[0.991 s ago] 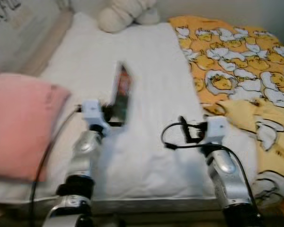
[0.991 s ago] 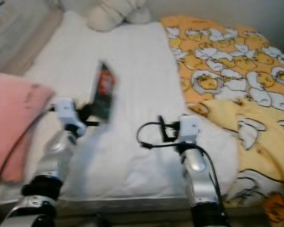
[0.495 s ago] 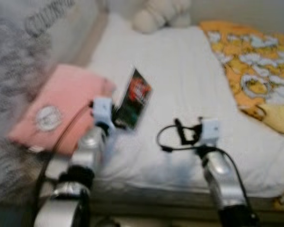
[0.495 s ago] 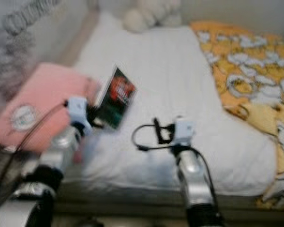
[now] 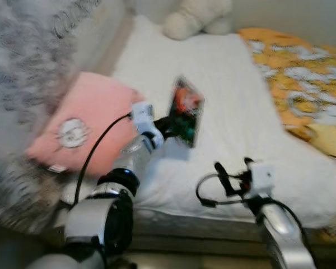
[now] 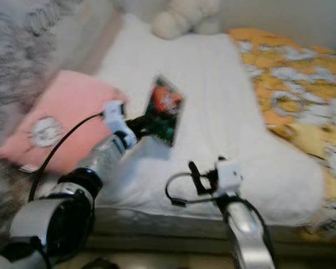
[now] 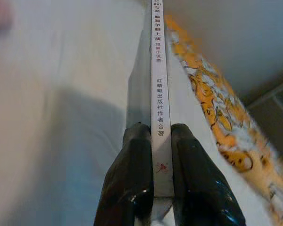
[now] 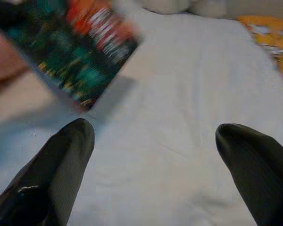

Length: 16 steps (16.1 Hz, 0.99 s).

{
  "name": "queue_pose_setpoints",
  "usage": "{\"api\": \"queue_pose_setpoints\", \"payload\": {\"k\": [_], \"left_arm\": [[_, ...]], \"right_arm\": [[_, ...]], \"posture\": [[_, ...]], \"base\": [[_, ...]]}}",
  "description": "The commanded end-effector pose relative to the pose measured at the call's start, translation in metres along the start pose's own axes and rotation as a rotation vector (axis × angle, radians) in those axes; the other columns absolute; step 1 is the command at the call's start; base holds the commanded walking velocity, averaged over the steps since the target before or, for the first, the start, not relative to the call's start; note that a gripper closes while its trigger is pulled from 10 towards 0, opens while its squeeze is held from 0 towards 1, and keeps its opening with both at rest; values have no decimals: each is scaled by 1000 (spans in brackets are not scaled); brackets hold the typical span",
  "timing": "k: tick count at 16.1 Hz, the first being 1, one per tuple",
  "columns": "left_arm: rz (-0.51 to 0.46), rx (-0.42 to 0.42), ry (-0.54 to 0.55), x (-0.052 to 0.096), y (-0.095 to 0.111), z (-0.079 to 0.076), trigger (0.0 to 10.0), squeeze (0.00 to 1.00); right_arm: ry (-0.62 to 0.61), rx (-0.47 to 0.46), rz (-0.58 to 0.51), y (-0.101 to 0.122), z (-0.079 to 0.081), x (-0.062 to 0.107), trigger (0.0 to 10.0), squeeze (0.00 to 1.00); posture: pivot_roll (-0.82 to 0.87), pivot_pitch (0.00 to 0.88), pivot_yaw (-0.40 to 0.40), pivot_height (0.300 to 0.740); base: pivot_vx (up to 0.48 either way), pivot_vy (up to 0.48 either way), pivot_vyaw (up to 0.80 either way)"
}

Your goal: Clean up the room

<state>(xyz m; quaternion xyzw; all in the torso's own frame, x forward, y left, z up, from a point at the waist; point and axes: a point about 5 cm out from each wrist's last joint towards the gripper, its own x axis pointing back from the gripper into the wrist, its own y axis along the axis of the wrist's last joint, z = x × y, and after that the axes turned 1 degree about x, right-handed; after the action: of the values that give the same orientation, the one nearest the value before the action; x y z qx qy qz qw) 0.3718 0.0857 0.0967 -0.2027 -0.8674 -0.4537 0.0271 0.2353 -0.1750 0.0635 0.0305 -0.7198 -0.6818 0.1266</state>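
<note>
Grey patterned fabric point(image 5: 28, 67) fills the far left of my head view, and beside it a pink pillow point(image 5: 81, 126) with a round pale badge lies on the near left part of the bed. My left gripper point(image 7: 153, 141) is just right of that pillow, clamped on the spine of a thin book point(image 5: 185, 111); I see the book held upright above the white sheet point(image 5: 229, 78), its dark cover with red and orange facing me, white printed spine between the two fingers in the wrist view. Open sheet stretches past the book up to a cream plush toy point(image 5: 197, 17) at the far end. My right gripper point(image 8: 155, 141) hovers low over the near edge of the mattress, fingers spread wide with nothing between them. Farthest right, a yellow patterned blanket point(image 5: 302, 73) covers that side of the bed.
</note>
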Motion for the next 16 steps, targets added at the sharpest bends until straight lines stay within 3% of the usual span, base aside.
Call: {"api": "queue_pose_setpoints", "payload": {"k": [1,2,4,5,7,9,13,14,16], "left_arm": [[29,44,67,2,-7,8,10000,0],[41,32,102,4,-10,15,10000,0],[128,-87,301,23,-26,57,10000,0],[148,-146,351,29,-26,70,10000,0],[133,-177,387,33,-20,79,10000,0],[121,-283,395,37,-8,88,10000,0],[113,-401,372,36,3,88,10000,0],[107,-410,401,36,5,90,10000,1000],[105,-390,445,39,6,95,10000,1000]], "right_arm": [[5,13,-2,6,-3,2,10000,0],[4,14,3,6,-3,3,10000,0],[20,20,37,1,-1,14,10000,0],[26,17,57,-1,1,19,10000,0],[35,14,77,-2,3,23,10000,0],[43,11,99,-4,4,27,10000,0],[51,10,112,-4,7,25,10000,0],[52,11,113,-4,7,23,10000,0],[46,12,113,-4,6,22,10000,0]], "posture": [[-121,0,-137,740],[-121,0,-137,740],[-135,0,-147,740],[-128,0,-151,740],[-117,0,-155,740],[-113,0,-156,740],[-92,0,-157,740],[-95,0,-146,740],[-97,0,-139,740]], "base": [[0,0,0],[0,0,0],[0,0,0],[0,0,0],[0,0,0],[0,0,0],[0,0,0],[0,0,0],[0,0,0]]}}
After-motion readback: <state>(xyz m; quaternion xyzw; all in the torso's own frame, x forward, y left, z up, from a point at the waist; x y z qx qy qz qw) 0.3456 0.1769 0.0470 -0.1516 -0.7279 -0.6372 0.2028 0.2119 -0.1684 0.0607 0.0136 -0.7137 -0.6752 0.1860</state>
